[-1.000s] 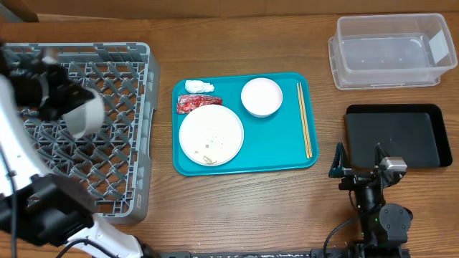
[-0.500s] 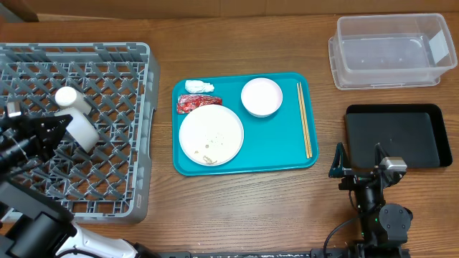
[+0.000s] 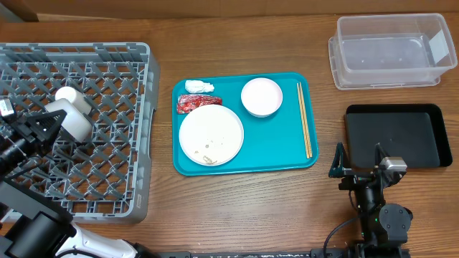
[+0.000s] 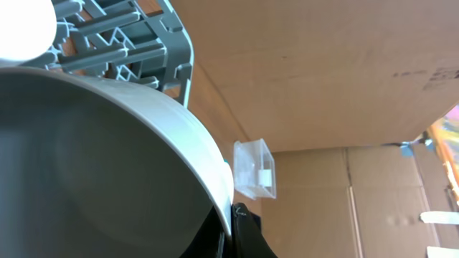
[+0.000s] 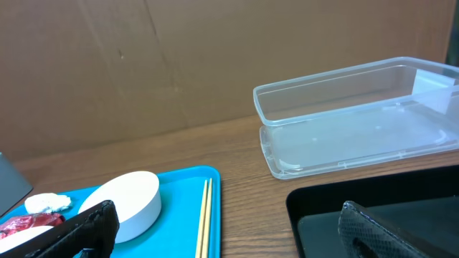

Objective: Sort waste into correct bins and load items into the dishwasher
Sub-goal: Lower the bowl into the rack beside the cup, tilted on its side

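Left hand (image 3: 56, 122) clamped on white bowl (image 3: 76, 123), over dish rack (image 3: 115, 68)

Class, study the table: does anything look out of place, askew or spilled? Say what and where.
The white bowl is tipped on its side over the dish rack, its rim pinched by the left gripper. Food scraps dot the near edge of the white plate. Nothing else stands out.
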`<state>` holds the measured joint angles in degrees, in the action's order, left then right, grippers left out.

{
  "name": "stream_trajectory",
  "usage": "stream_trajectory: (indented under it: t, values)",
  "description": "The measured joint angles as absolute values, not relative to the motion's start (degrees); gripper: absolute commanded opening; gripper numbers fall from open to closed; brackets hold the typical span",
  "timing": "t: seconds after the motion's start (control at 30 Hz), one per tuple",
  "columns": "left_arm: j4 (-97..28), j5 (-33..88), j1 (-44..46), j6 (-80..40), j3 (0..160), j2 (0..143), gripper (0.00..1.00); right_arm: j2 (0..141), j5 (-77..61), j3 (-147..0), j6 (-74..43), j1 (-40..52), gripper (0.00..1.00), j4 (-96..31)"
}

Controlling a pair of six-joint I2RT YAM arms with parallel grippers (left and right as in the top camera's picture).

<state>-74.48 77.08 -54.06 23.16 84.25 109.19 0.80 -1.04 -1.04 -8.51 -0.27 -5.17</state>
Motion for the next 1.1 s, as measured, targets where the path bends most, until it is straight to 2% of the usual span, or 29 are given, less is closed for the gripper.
stream_trajectory:
  t: [0.43,0.73,0.8,0.9,0.93,1.0,1.1]
  values:
    - [-72.6,76.4,-54.1,27.7,81.0,109.2,0.04,0.8,-1.1,-1.0,-8.5,-0.3,1.0,-5.2]
    - [-69.3,76.3,-54.5,24.5,80.9,109.2,0.04,0.8,-1.1,-1.0,-8.5,-0.3,1.0,-5.2]
    - [-68.4,75.9,-55.0,22.4,80.9,109.1,0.06,0.8,-1.1,-1.0,-8.5,-0.3,1.0,-5.2]
    - [-67.4,73.7,-55.9,19.7,80.9,108.7,0.15,0.8,-1.1,-1.0,-8.5,-0.3,1.0,-5.2]
    - [-67.2,71.7,-56.1,18.5,80.9,108.6,0.15,0.8,-1.1,-1.0,-8.5,-0.3,1.0,-5.2]
    - [-67.3,69.7,-56.3,16.4,80.9,108.5,0.07,0.8,-1.1,-1.0,-8.5,-0.3,1.0,-5.1]
    - [-66.3,68.6,-55.9,14.3,81.0,107.4,0.07,0.8,-1.1,-1.0,-8.5,-0.3,1.0,-5.1]
